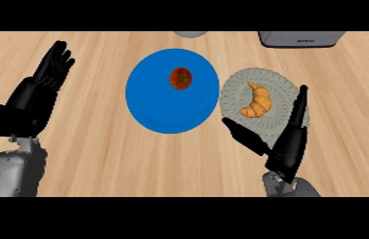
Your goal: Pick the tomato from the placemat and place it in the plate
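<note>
tomato [180, 79] on blue plate [172, 111] — stem end facing up, roundish — no clear long axis

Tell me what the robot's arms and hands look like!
Both hands are black, with long slim fingers and a thumb. The left hand joins a black wrist and a chunky grey forearm at the picture's lower left. The right hand sits on a grey forearm too. No cables or markings show on either.

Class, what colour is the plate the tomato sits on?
Bright blue. The plate, seen in the head view, holds the red tomato.
</note>
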You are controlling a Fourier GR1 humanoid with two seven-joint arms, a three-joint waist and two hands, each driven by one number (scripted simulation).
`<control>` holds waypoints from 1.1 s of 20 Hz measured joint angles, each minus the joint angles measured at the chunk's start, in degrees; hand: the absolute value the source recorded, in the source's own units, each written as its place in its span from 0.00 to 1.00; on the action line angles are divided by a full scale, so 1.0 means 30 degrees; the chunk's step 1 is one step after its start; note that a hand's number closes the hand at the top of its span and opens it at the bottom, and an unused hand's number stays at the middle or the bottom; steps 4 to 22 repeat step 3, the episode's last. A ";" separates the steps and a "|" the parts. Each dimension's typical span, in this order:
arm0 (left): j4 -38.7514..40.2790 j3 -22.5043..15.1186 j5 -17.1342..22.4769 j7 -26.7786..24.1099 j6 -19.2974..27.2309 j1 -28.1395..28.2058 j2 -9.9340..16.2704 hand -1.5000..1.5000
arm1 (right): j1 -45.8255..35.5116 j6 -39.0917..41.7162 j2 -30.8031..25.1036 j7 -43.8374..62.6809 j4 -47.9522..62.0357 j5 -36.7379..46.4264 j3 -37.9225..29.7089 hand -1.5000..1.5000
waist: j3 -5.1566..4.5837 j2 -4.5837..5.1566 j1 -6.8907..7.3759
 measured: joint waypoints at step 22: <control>-0.0071 0.0047 0.0057 -0.0076 -0.0122 0.0192 -0.0076 0.50 | 0.1854 0.0320 -0.0769 -0.0435 -0.1641 0.0131 -0.0003 0.00 | 0.0002 0.0018 0.0041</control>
